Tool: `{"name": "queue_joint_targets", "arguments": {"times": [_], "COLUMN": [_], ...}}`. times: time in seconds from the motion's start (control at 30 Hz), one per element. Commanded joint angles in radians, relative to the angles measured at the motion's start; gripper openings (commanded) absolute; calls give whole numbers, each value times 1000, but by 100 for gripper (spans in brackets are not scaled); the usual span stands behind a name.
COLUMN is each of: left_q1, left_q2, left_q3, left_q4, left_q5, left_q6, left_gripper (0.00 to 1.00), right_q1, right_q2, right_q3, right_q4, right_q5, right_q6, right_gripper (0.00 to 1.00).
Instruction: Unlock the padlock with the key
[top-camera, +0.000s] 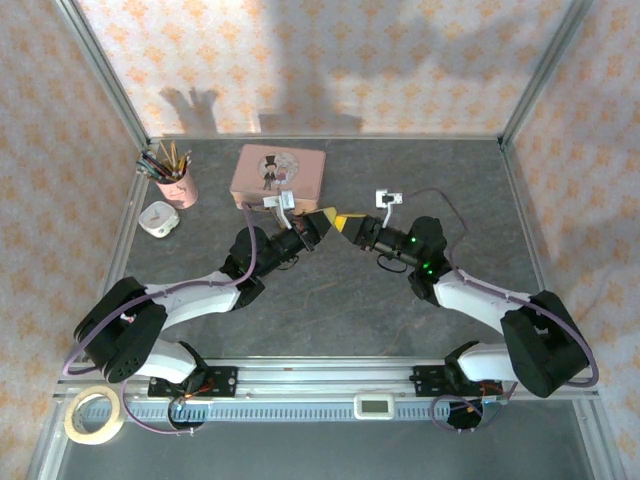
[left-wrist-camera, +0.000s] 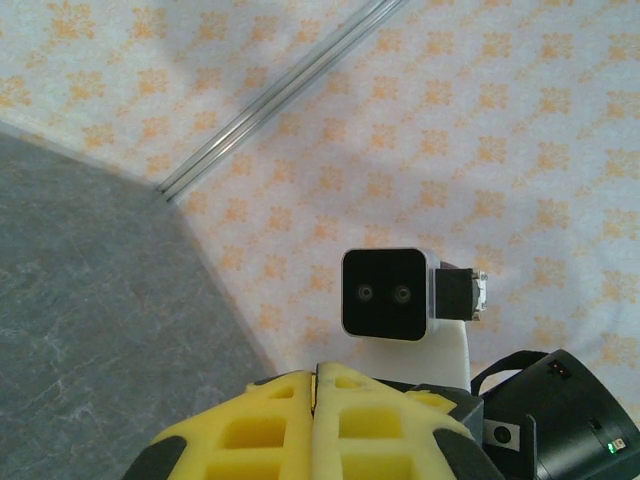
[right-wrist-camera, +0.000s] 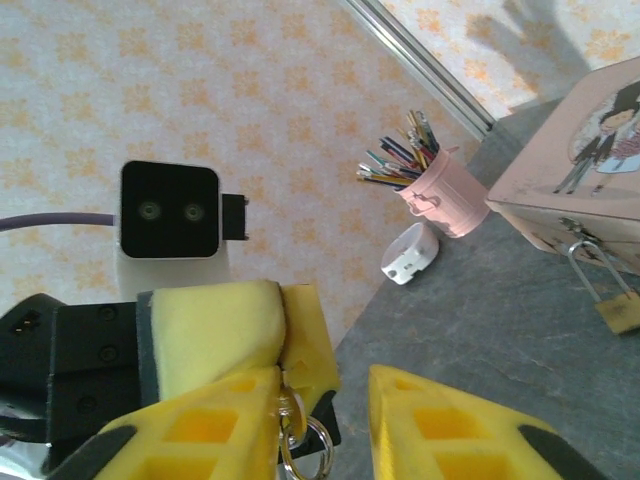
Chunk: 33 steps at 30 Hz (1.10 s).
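Observation:
The brass padlock (right-wrist-camera: 618, 310) hangs by its thin shackle from the front of the pink illustrated tin (top-camera: 278, 172) and rests on the table. My left gripper (left-wrist-camera: 316, 372) is shut on the key (left-wrist-camera: 316, 386), which shows as a thin brass sliver between its yellow pads. In the right wrist view the key (right-wrist-camera: 293, 412) and its ring dangle from those pads. My right gripper (right-wrist-camera: 325, 375) meets the left one tip to tip, open, with the key inside the gap against its left finger (right-wrist-camera: 230, 420). The two grippers (top-camera: 338, 222) face each other just in front of the tin.
A pink cup of pencils (top-camera: 177, 185) and a small white object (top-camera: 159, 219) stand at the back left. A tape roll (top-camera: 95, 415) lies beyond the table's near-left corner. Patterned walls with metal posts close in three sides.

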Motion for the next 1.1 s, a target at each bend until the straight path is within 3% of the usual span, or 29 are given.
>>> {"name": "queue_joint_targets", "arguments": {"times": [0.0,0.13,0.33,0.37,0.47,0.57,0.83,1.07], "left_q1": [10,10,12,15,52,128,169,165], "left_q2": [28,52,46,36,3,-13,-8,23], "left_q3": [-3,-3,-3,-3,-18,-48,45,62], "left_q4": [97,140,147,130,89,112,-55,-2], "left_q5": [31,37,20,15,10,62,243,343], "left_q6": [-34,-63,-78,-74,-90,-154,-72,-78], "left_gripper": [0,0,0,7,43,57,58,55], "right_q1": [-3,-3,-3,-4,-4,-3,-4,-4], "right_q2": [6,34,58,52,15,-33,-65,-54], "right_q3": [-2,-15,-19,-12,21,59,134,166], "right_q4": [90,182,199,168,13,-162,-369,-383], "right_q5": [-32,-53,-55,-54,-40,-6,-19,-51], "right_q6": [25,89,98,74,-34,-151,-292,-298], "right_gripper": [25,21,2,0,0,0,0,0]}}
